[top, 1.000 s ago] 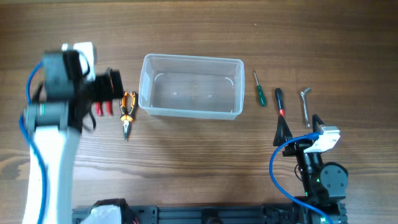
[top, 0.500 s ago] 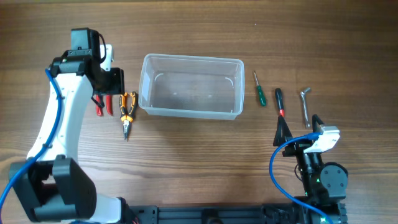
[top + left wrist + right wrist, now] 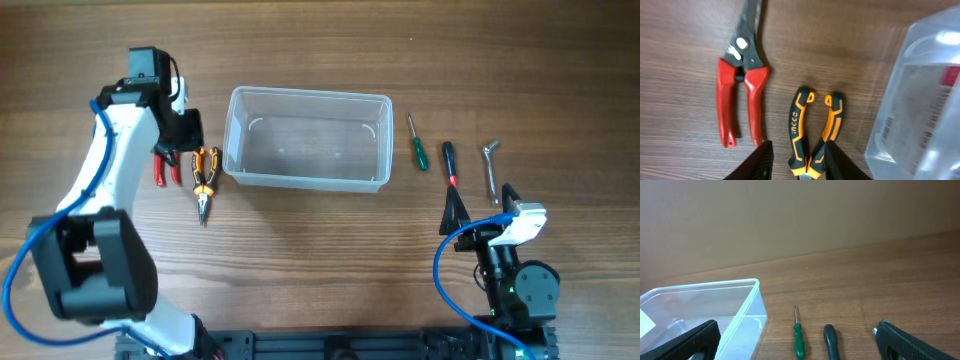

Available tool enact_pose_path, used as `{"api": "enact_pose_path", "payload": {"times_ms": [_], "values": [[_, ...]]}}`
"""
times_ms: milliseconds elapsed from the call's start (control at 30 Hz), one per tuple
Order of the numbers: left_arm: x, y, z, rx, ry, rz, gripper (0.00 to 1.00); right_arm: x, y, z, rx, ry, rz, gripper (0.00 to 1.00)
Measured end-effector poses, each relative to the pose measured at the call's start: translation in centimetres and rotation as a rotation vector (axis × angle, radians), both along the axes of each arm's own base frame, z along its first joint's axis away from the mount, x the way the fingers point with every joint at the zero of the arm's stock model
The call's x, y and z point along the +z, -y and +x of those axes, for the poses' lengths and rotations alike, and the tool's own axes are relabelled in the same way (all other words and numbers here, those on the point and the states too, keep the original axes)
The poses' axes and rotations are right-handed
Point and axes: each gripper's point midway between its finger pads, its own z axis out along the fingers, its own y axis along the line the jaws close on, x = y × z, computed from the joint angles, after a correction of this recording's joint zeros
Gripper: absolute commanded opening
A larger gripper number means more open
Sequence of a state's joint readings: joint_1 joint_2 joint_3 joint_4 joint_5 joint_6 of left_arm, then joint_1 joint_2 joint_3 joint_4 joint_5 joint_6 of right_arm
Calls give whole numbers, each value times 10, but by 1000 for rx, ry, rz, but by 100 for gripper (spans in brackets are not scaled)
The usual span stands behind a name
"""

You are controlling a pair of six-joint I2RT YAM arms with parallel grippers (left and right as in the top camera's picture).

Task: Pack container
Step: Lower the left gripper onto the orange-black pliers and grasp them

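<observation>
The grained wooden table (image 3: 300, 250) bears a clear round-cornered container (image 3: 307, 98); left fingers (image 3: 760, 162) spread over orange-gripped pliers (image 3: 799, 127), right fingers (image 3: 695, 339) likewise apart.

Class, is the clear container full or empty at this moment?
Empty. The overhead view shows only bare floor inside the container; no tool lies in it.

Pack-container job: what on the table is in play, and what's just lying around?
Likely in play:
container, empty
orange-handled pliers, under the open left gripper
red-handled snips
green screwdriver
black-handled screwdriver
L-shaped metal key

Just lying about:
nothing loose that I can see, only the wooden table
</observation>
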State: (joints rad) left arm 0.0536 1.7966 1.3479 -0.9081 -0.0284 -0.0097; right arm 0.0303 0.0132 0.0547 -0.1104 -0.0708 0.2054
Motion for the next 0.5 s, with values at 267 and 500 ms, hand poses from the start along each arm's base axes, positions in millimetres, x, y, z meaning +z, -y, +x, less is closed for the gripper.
{"api": "enact_pose_path", "payload": {"times_ms": [267, 500], "values": [[-36, 5, -11, 8, -123, -34, 32, 0, 0, 0, 0, 0, 0, 100], [-49, 6, -14, 8, -160, -38, 32, 0, 0, 0, 0, 0, 0, 100]]}}
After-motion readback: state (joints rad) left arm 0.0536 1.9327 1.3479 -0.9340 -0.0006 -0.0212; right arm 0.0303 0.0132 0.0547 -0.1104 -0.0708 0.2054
